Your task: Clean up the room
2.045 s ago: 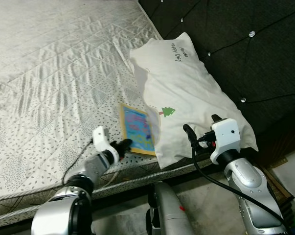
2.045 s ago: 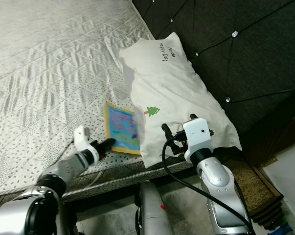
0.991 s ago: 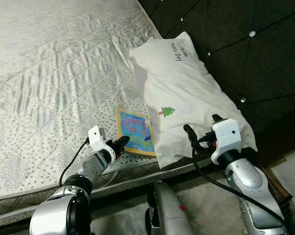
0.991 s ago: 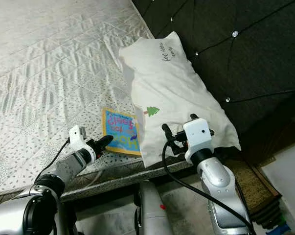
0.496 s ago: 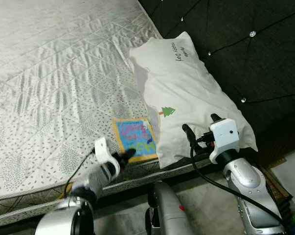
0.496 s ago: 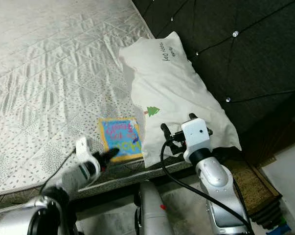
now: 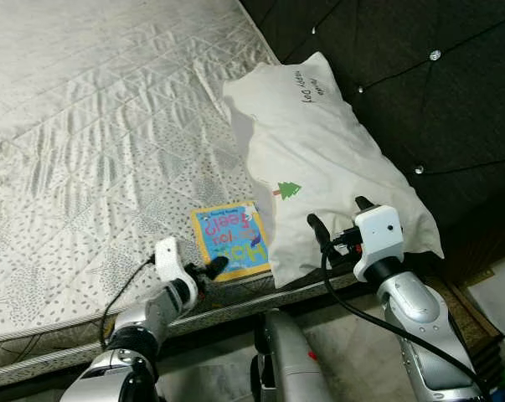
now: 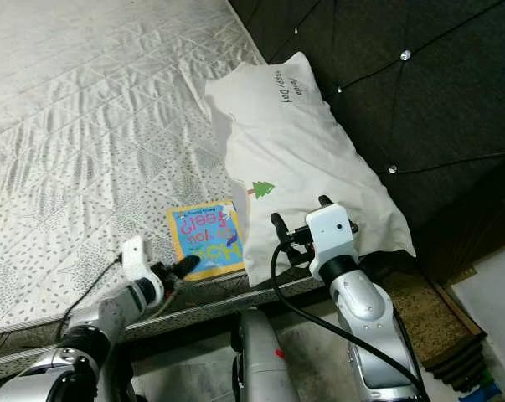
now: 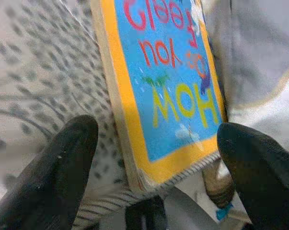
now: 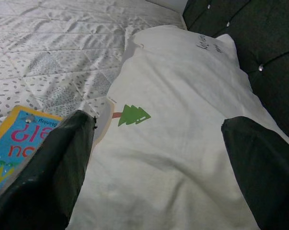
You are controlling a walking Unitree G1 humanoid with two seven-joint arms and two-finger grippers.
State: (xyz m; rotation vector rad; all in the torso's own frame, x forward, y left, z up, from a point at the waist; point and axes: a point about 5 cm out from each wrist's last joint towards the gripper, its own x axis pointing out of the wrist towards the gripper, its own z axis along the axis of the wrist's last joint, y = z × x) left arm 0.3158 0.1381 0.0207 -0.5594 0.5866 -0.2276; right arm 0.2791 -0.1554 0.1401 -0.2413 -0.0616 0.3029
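1. The left gripper [image 9: 149, 163] has its jaws spread wide, one black finger on each side of the near corner of the children's board book [image 9: 168, 91]; neither finger appears to touch it. If the jaws close from here they would catch only that corner, and the robot risks a thin, off-centre pinch from which the book could pivot or slip

2. The book lies flat just ahead of the jaws, at the very edge of the mattress [image 7: 93, 167], its corner seeming to reach slightly over the piping. A push instead of a clean squeeze could tip it off the edge toward the floor below the jaws, or shove it farther onto the bed and out of reach

3. On the far side of the book from the left jaws, the white pillow [image 7: 327, 159] touches or slightly overlaps the book's edge. The finger on that side could snag the pillowcase and pinch fabric together with the cover, dragging the pillow along

4. The right gripper [image 8: 287, 235] hovers with its jaws spread over the near end of the pillow, holding nothing. If it drops or closes while the left arm pulls, it could press the pillow onto the book or cross the other arm's path
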